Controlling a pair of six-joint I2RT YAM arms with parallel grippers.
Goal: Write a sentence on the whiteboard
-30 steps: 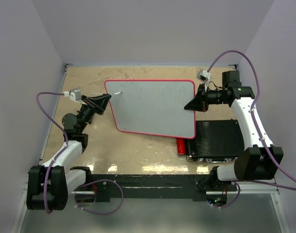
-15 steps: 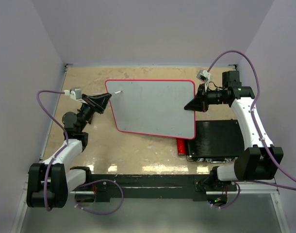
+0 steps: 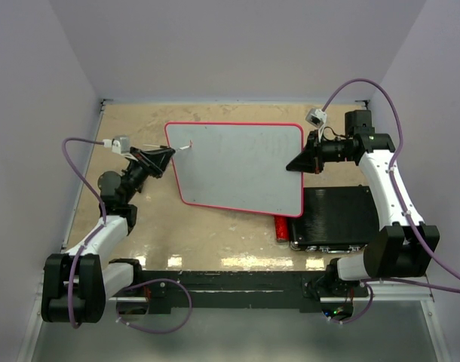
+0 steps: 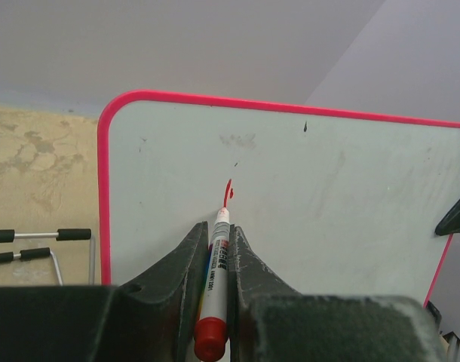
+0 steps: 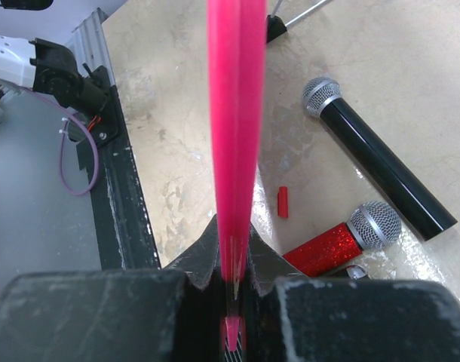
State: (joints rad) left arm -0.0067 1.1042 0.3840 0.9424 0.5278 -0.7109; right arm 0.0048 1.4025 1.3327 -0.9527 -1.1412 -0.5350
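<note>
Sentence (image 4: 228, 193) barely started on whiteboard (image 3: 237, 166); left gripper (image 4: 219, 235) clamps marker (image 4: 216, 271), right gripper (image 5: 231, 253) pinches whiteboard's edge; nearly all lettering left.

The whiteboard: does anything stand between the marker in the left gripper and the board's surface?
Nothing visible does. The left gripper holds the marker with its tip at the whiteboard, beside a short red mark; the right gripper clamps the opposite edge.
</note>
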